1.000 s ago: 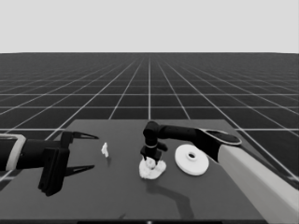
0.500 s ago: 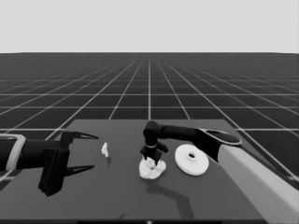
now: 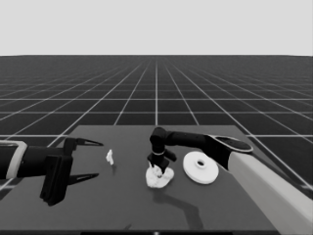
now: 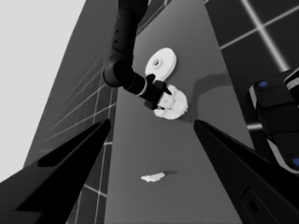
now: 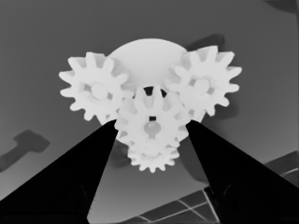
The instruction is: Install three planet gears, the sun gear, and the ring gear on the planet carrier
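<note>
The planet carrier [image 5: 140, 53] lies mid-table with planet gears on it: one on one side [image 5: 96, 91], one opposite [image 5: 203, 86], and a third [image 5: 152, 158] half hidden under the sun gear [image 5: 152, 122]. My right gripper [image 5: 152, 123] points down over this cluster [image 3: 159, 178], its fingertips [image 5: 110, 130] pressed against the sun gear's teeth on both sides, just off the carrier's dark centre hole. To the right of the cluster lies the ring gear [image 3: 200, 167], on its own. My left gripper [image 3: 98, 159] waits open over the table's left end.
A thin white piece [image 3: 110, 156] lies between the left gripper and the cluster, also seen from the left wrist [image 4: 153, 177]. The right arm's pale forearm [image 3: 274, 191] crosses the table's right front corner. Dark machinery with blue lights [image 4: 278, 121] stands past the table edge.
</note>
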Tool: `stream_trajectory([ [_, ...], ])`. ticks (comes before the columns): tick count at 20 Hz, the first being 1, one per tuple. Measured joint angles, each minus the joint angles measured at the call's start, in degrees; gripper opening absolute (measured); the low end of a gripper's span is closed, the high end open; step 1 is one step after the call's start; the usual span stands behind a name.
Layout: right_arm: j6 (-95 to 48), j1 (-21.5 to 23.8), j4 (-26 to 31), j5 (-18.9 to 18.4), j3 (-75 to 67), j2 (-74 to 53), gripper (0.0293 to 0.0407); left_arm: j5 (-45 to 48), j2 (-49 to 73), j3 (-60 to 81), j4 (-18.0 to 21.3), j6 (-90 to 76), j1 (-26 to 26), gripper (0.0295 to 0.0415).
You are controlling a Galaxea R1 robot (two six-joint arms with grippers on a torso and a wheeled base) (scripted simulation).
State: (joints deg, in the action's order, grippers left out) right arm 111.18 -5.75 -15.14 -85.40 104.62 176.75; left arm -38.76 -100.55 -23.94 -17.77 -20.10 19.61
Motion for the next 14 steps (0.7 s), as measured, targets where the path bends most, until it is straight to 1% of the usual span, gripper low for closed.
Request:
stream_trajectory([
  [14,8.40,0.02,0.00,0.00,0.00,0.00,0.0309,0.00,0.00,0.00,0.00,0.00,0.00,0.0385],
])
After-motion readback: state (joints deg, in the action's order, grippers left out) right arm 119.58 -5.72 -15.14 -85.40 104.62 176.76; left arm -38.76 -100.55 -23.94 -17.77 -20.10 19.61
